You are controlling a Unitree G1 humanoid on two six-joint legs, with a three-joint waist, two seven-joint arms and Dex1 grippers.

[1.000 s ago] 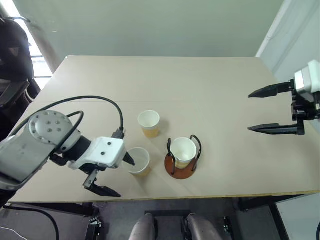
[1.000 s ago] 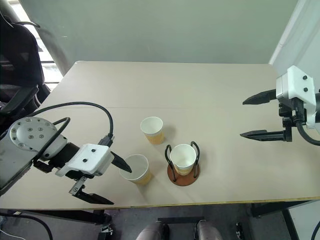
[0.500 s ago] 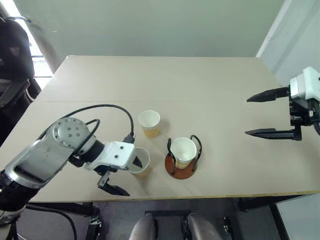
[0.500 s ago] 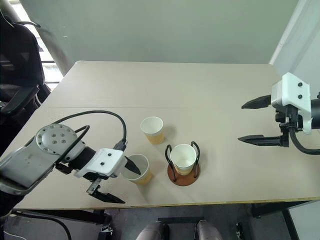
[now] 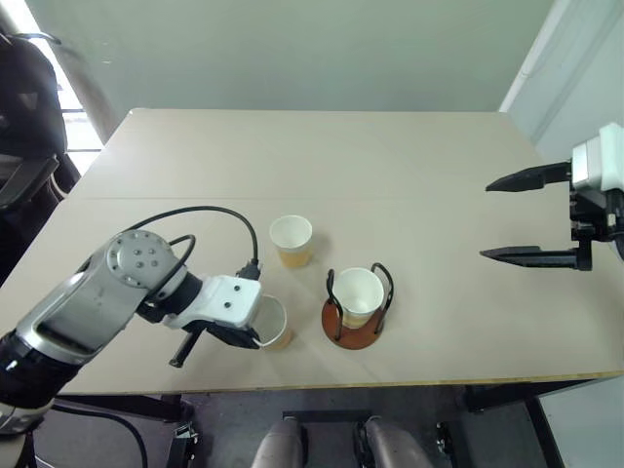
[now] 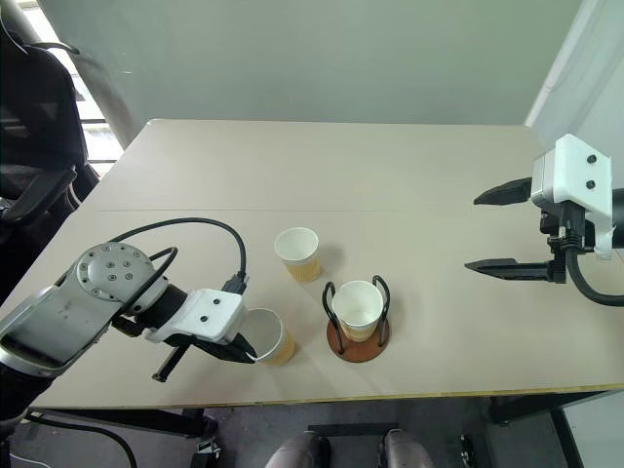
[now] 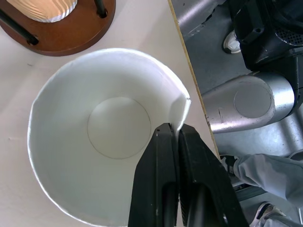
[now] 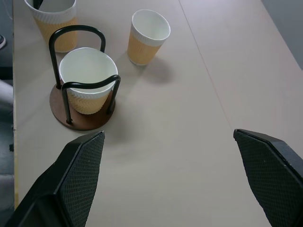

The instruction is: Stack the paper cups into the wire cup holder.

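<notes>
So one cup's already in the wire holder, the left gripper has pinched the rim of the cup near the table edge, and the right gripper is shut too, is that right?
Not quite. The right gripper is open, its two fingers spread wide above the table, as the right eye view shows. The rest holds: one paper cup sits in the wire cup holder, and the left gripper is shut on the rim of the cup near the table edge.

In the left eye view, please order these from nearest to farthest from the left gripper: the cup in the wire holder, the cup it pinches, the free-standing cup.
1. The pinched cup, in the left gripper at the table's front edge.
2. The cup in the wire cup holder, to the right.
3. The free-standing cup, farther back.
</notes>
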